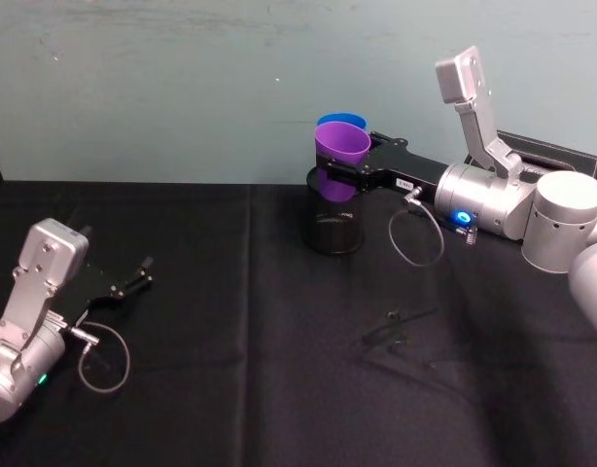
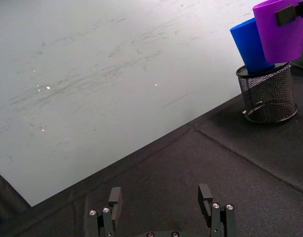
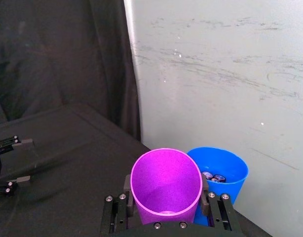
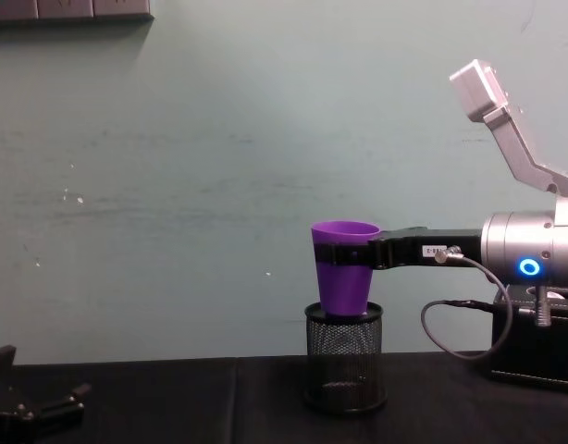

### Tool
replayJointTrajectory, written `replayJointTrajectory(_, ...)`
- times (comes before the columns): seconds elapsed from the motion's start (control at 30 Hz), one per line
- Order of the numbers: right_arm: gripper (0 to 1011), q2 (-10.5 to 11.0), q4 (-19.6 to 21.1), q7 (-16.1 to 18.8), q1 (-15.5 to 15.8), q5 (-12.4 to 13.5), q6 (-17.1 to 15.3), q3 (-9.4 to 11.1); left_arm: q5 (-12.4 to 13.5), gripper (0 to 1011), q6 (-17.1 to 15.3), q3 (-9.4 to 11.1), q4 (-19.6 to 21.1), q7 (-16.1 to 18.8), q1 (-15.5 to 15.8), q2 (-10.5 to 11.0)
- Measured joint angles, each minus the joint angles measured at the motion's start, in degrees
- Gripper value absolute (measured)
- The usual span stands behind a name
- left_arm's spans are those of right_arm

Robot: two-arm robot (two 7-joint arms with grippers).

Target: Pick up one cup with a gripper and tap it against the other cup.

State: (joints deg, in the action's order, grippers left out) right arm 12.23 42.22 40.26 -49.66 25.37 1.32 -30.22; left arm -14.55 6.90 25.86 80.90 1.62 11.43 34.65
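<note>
A: What do we find at the desk's (image 1: 230, 409) left edge?

B: Our left gripper (image 1: 141, 274), low over the black cloth towards the near-left corner; its fingers (image 2: 114, 197) stand apart with nothing between them; it is well apart from both cups.

A: And farther along?

B: Close to the far edge, about the middle, stands a black mesh pen holder (image 1: 334, 219); the blue cup (image 1: 339, 122) has its lower part down in the holder's mouth, on the side next to the pale green wall (image 1: 182, 88).

A: Where is the purple cup (image 1: 341, 146)?

B: Upright, mouth up, just beside the blue one on the side away from the wall; from the chest we see its base right at the holder's rim. The two rims sit side by side, and from the right wrist the purple rim overlaps the blue one; whether the walls actually touch, we cannot tell.

A: What holds it?

B: Our right gripper (image 1: 342, 170); its black fingers (image 3: 207, 192) are clamped on the purple cup, one at each side, a little below the rim.

A: And to the right?

B: The silver-grey arm behind it, its blue ring light (image 1: 461, 216) lit, reaches in along the far edge from the right; a thin cable loops under the wrist.
</note>
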Motion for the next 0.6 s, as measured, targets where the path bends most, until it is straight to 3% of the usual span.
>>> replayJointTrajectory(0.6, 732, 0.0, 0.0, -0.1, 0.0, 0.1, 0.0, 0.0, 0.0, 1011, 0.0, 0.0, 0.0, 0.0, 0.0, 0.0)
